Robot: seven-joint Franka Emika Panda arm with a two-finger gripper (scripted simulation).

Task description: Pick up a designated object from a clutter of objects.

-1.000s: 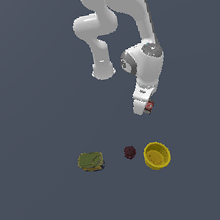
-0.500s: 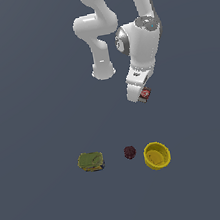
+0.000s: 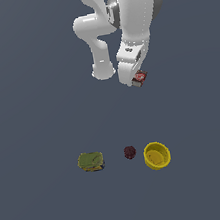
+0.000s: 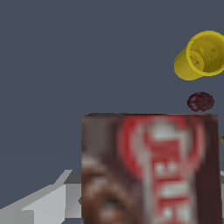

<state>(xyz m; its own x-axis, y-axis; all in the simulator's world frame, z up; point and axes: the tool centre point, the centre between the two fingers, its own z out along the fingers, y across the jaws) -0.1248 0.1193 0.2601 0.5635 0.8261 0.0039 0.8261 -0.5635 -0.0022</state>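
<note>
Gripping brown box, tool aloft

a flat, dark grey-blue surface carries three items in a row. from the exterior view's left: an olive-green packet, a small dark maroon ball, and a yellow bowl. ball and bowl sit near each other, not touching; the packet lies apart.

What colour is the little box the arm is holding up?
Dark brown with a red and white label; the box shows best in the wrist view.
</note>
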